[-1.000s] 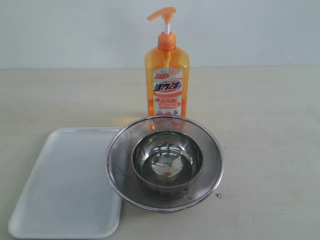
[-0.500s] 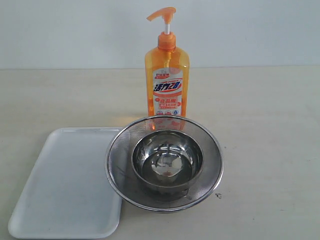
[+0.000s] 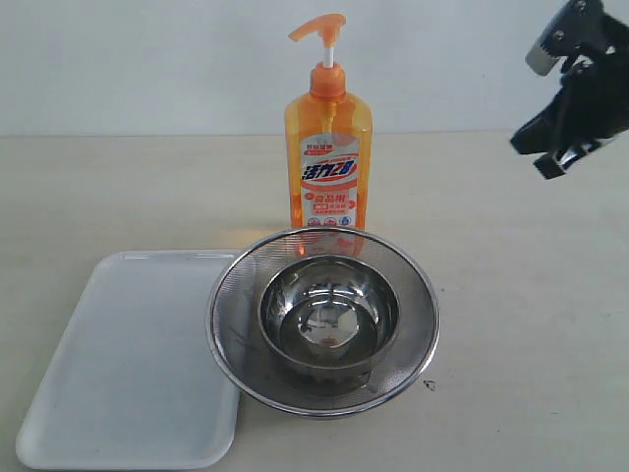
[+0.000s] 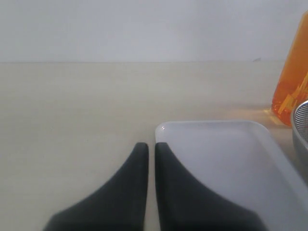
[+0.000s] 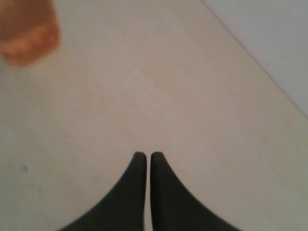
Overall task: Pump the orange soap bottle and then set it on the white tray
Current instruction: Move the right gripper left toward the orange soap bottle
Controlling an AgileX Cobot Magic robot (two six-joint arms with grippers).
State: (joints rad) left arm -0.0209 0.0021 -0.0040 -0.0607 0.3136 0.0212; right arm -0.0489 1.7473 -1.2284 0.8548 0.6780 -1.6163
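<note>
The orange soap bottle [image 3: 328,147] stands upright at the back centre of the table, pump head raised, just behind a steel strainer. Its lower corner shows in the left wrist view [image 4: 291,86] and as an orange blur in the right wrist view [image 5: 26,31]. The white tray [image 3: 128,364] lies flat at the front left, its near corner beside my left gripper [image 4: 147,147], which is shut and empty. My right gripper [image 5: 145,156] is shut with nothing in it; its arm [image 3: 575,93] hangs high at the upper right, well clear of the bottle.
A round steel mesh strainer [image 3: 231,295] holding a smaller steel bowl [image 3: 329,313] sits at front centre, overlapping the tray's right edge and touching the bottle's base area. Bare tabletop lies to the right. A pale wall stands behind.
The right arm has come into the exterior view at the upper right; before, no arm was visible. Bottle, strainer and tray have not moved.
</note>
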